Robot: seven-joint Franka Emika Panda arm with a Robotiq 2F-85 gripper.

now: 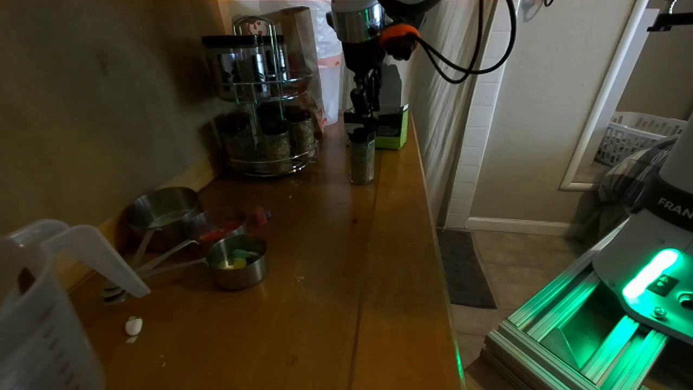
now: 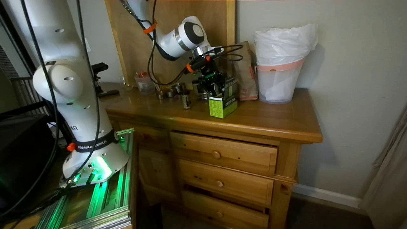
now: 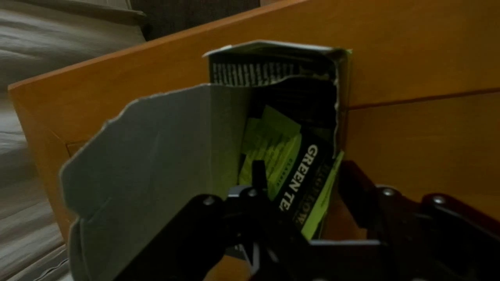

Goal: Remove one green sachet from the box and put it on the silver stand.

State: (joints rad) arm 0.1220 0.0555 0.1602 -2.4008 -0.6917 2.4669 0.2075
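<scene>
While the robot arm (image 2: 192, 35) bends over the desk (image 2: 276, 116), its pincer (image 3: 304, 171) hangs at the box (image 2: 221, 108), fingers (image 3: 353, 191) partly spread, one in front of a green sachet (image 3: 273, 144) in the wrist view. That sachet lies inside the open box, with another green edge showing beside it. In an exterior view, the silver stand (image 1: 273, 174) bears dark-lidded jars (image 1: 275, 146) near the wall (image 1: 97, 81), and a lone jar (image 1: 361, 162) stands upright on the desk nearby.

One box (image 2: 216, 108), one silver stand (image 1: 276, 99), three metal cups (image 1: 239, 275).
</scene>
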